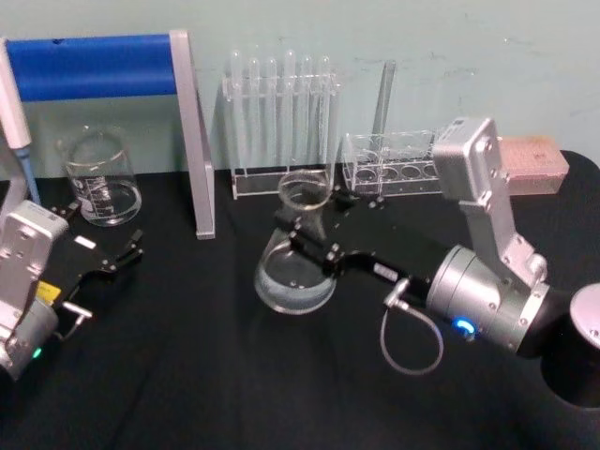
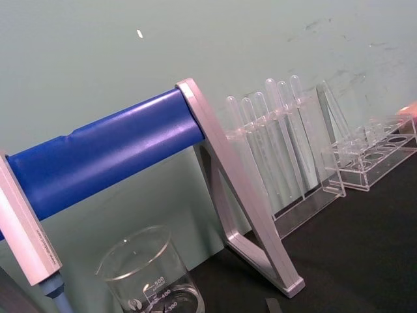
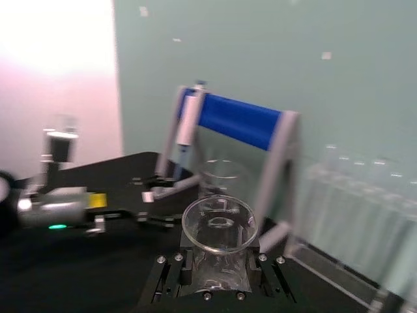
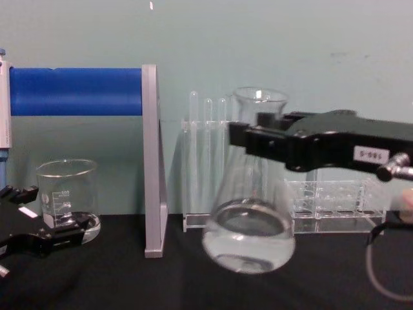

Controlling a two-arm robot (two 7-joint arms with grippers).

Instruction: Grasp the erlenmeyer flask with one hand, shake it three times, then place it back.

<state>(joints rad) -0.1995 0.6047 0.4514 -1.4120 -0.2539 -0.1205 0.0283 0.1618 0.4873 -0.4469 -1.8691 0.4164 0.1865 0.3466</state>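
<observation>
The erlenmeyer flask is clear glass with liquid in its wide base. My right gripper is shut on its neck just under the flared rim. In the chest view the erlenmeyer flask hangs tilted above the black table, held by the right gripper with its small numbered label. From the right wrist the erlenmeyer flask shows from above, its rim between the fingers. My left gripper rests open at the left, near the beaker; it is also in the chest view as the left gripper.
A glass beaker stands at the back left. A blue-barred stand with a grey leg is beside it. A rack of test tubes and a low clear rack line the back. A pink box lies at the far right.
</observation>
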